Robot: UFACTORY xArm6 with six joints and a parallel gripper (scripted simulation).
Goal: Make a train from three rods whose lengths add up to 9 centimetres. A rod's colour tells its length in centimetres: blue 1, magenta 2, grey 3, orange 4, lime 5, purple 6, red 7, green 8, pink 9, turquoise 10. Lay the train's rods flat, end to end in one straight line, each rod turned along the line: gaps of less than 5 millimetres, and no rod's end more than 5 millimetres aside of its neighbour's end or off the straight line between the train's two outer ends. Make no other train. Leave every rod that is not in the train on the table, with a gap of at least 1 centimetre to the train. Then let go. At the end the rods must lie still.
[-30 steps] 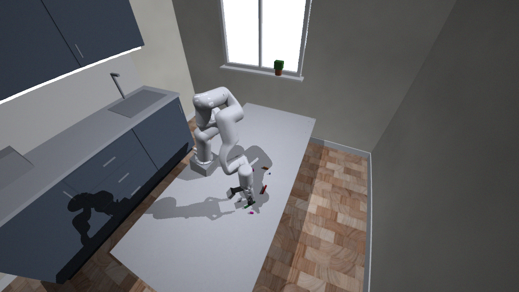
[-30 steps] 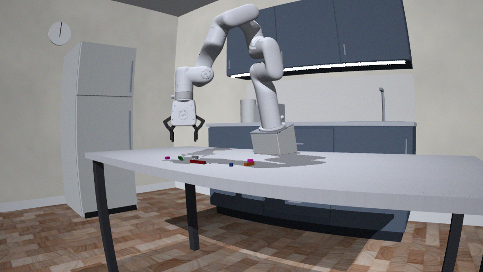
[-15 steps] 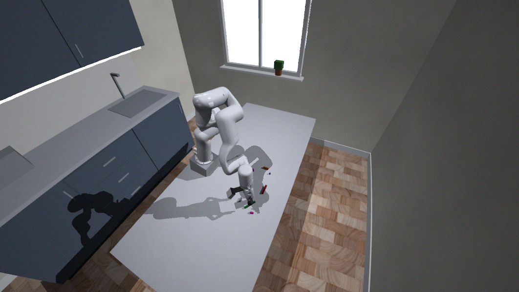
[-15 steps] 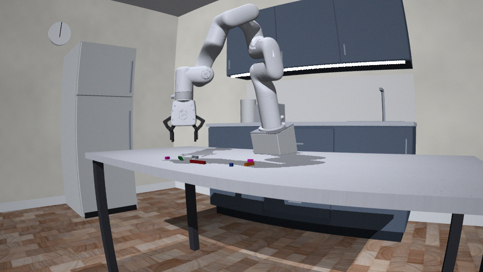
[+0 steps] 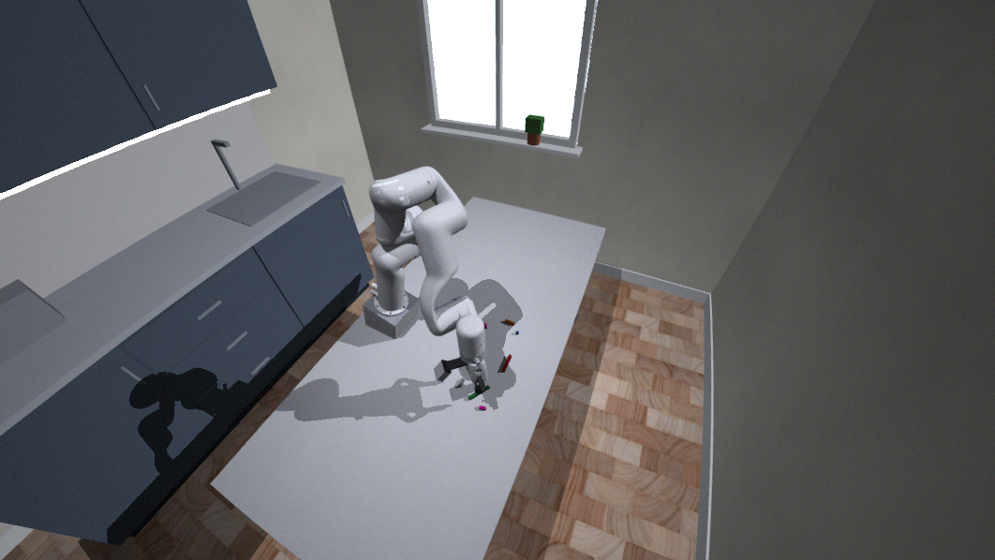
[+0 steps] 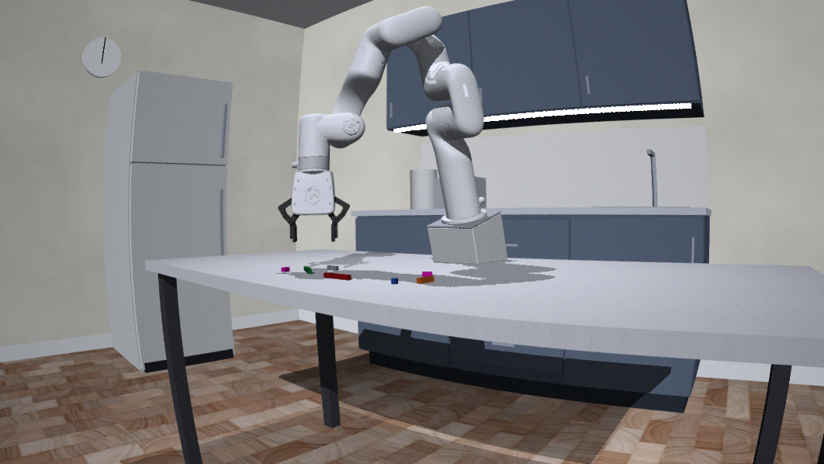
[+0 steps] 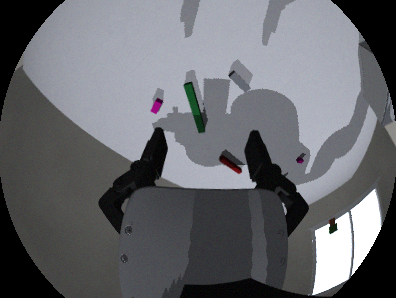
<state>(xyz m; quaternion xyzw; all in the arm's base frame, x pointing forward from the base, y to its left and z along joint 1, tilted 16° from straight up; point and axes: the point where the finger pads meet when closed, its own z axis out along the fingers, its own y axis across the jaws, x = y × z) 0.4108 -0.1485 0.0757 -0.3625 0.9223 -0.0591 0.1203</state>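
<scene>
Green rod (image 5: 472, 396) (image 6: 308, 269) (image 7: 192, 100) lies below an open gripper (image 5: 479, 390) (image 6: 313, 237) (image 7: 206, 138)

The gripper points down above the white table (image 5: 404, 473) (image 6: 605, 299) (image 7: 100, 65), its black fingers spread wide and holding nothing. The top view sets it over the green rod, partly covering it; the exterior view shows its fingertips well above the tabletop.

Seven rods rest on the table, apart from one another. A grey rod (image 5: 458, 384) (image 6: 332, 268) (image 7: 239, 80) lies near the green one, on the side toward the arm's base. Near the green rod's other side is a short magenta rod (image 5: 482, 408) (image 6: 285, 268) (image 7: 157, 106). A long red rod (image 5: 509, 360) (image 6: 337, 275) (image 7: 230, 164) sits between this group and three smaller rods farther along the table: an orange rod (image 5: 510, 321) (image 6: 424, 280), a tiny blue rod (image 5: 516, 332) (image 6: 394, 281) near it, and a second magenta rod (image 5: 484, 325) (image 6: 427, 274) (image 7: 300, 160).

From the exterior, that second magenta rod appears right behind the orange one, but the top view shows them separated. The green and red rods lie at a slant to each other in the wrist view. The three-rod train is yet to be made.
</scene>
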